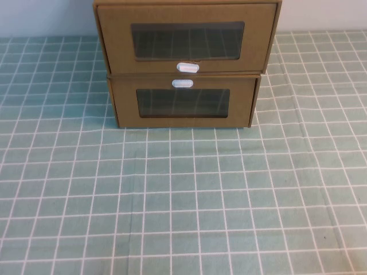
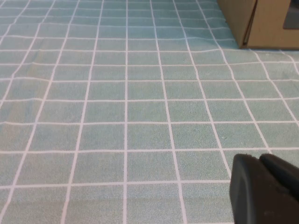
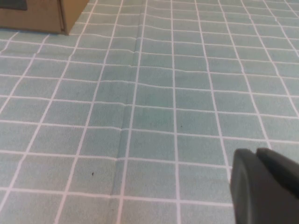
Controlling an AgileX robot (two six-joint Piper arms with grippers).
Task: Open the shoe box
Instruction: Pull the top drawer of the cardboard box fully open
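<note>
Two brown cardboard shoe boxes are stacked at the far middle of the table. The upper box [image 1: 186, 37] and the lower box [image 1: 183, 102] each have a dark window and a white handle, the upper handle [image 1: 187, 67] and the lower handle [image 1: 182, 83]. Both fronts look closed. Neither arm shows in the high view. My left gripper [image 2: 259, 161] is shut and empty above the cloth, well short of the box corner [image 2: 261, 23]. My right gripper [image 3: 256, 154] is also shut on nothing, far from the box corner [image 3: 42, 14].
A green tablecloth [image 1: 183, 195] with a white grid covers the table. A pale wall [image 1: 46, 17] stands behind the boxes. A crease in the cloth [image 3: 126, 116] runs across the right wrist view.
</note>
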